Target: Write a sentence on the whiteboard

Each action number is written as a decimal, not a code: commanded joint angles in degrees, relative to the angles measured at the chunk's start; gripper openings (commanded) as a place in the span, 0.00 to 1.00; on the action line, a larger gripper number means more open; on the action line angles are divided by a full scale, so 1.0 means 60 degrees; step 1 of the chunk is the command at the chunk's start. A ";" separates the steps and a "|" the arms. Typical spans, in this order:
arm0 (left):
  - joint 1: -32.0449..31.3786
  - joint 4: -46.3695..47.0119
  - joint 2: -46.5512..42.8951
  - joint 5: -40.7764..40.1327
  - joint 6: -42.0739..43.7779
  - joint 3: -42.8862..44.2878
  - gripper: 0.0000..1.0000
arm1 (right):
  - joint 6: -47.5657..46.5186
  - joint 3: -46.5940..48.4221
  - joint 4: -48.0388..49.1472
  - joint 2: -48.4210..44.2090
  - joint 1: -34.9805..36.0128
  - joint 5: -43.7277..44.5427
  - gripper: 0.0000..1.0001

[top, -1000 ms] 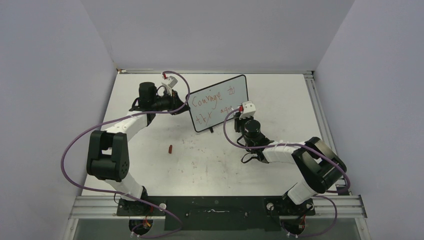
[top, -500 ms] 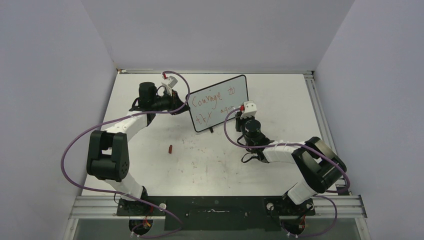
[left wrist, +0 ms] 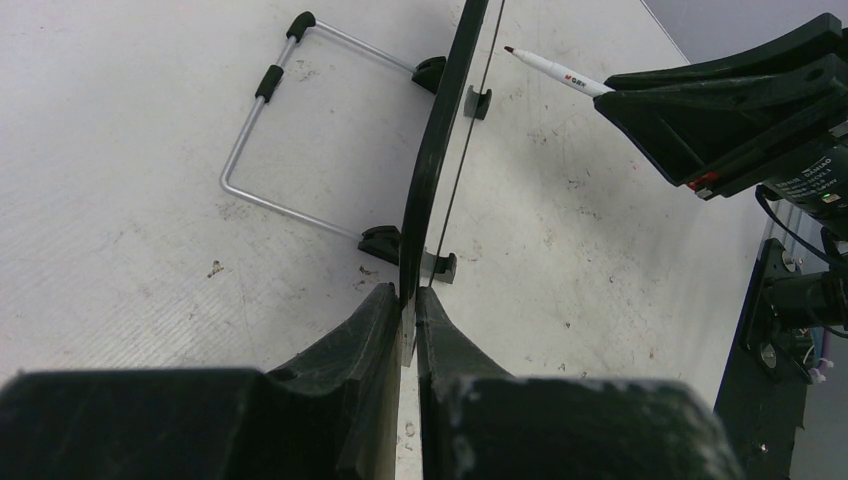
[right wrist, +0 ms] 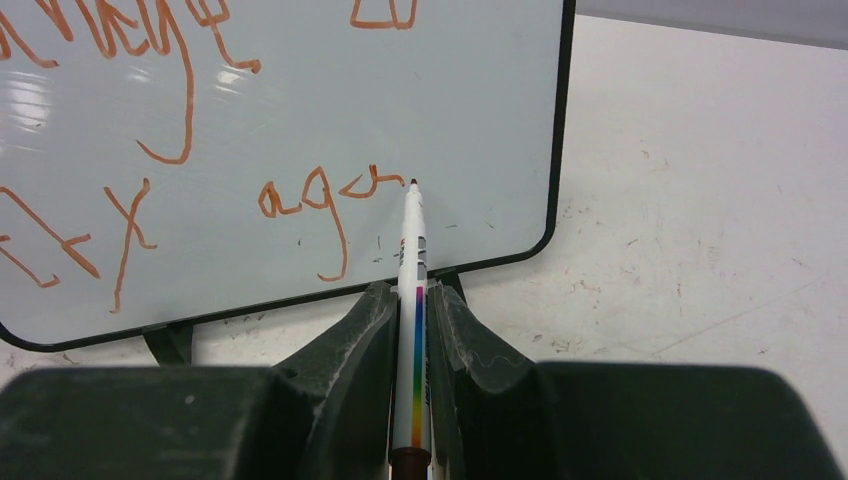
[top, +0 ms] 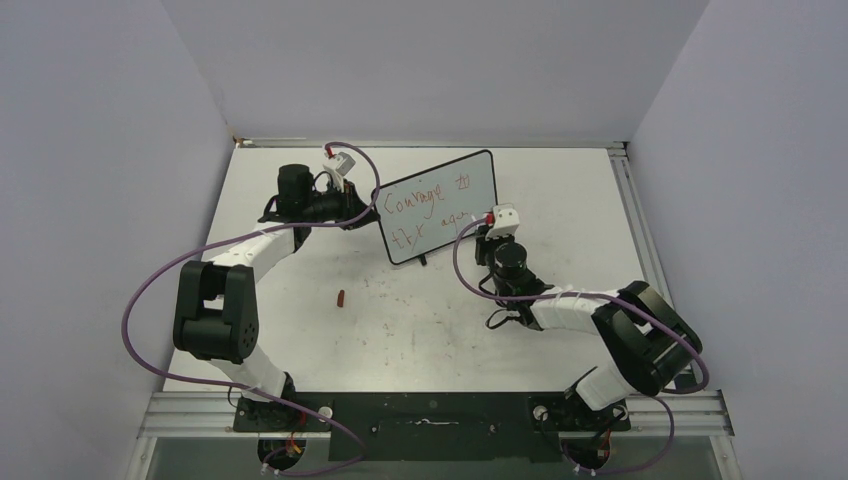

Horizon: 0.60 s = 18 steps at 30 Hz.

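We log the small glossy rectangular whiteboard (top: 440,228) with thin black frame standing at upper centre of the top view, with a two-line red handwritten sentence (top: 416,200) on it. The left gripper (left wrist: 408,295) pinches its side edge. The right gripper (right wrist: 410,290) is clamped on a slim white marker pen (right wrist: 412,250), whose tip is at the end of the last stroke.

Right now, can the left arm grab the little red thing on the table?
Probably not yet: the left arm has its jaws shut on the edge of the whiteboard. Nothing seems to block the red thing, so after letting go it likely could.
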 commanded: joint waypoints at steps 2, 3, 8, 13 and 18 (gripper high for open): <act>0.0013 0.0085 -0.0268 0.0257 0.0005 0.0393 0.00 | 0.0004 0.0145 0.0414 -0.0300 -0.0119 0.0137 0.05; 0.0010 0.0091 -0.0263 0.0257 0.0005 0.0385 0.00 | -0.0016 0.0188 0.0449 -0.0243 -0.0123 0.0108 0.05; 0.0009 0.0092 -0.0248 0.0256 0.0006 0.0383 0.00 | -0.0133 0.0454 0.0567 0.0045 -0.0163 -0.0025 0.05; 0.0011 0.0085 -0.0248 0.0256 0.0020 0.0383 0.00 | -0.0211 0.0628 0.0619 0.0181 -0.0211 -0.0145 0.05; 0.0018 0.0077 -0.0234 0.0247 0.0020 0.0384 0.00 | -0.0242 0.0740 0.0675 0.0369 -0.0241 -0.0216 0.05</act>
